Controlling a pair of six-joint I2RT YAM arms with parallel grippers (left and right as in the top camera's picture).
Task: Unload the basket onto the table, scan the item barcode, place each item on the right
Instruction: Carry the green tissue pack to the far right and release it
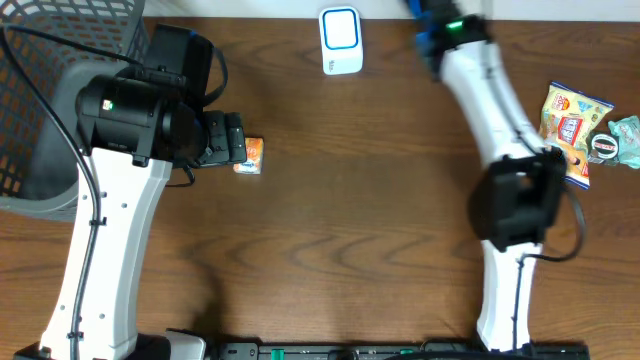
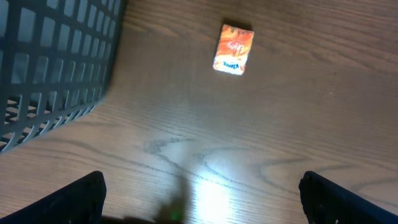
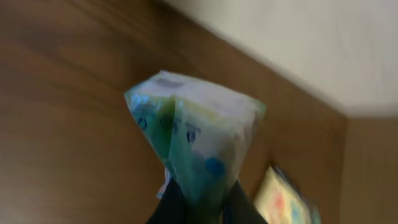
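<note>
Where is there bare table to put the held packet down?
The table centre is bare, between the orange packet, the scanner and the right arm. Crowded: snack bags at the right edge, basket at the left.

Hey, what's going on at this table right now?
The right fingers are pinched shut on a green packet, held up off the table at the far side, close to the white scanner. The left fingers are wide open and hold nothing. They hover over the wood, with an orange packet lying ahead of them, not far from the basket. More snack packets wait at the right edge.
</note>
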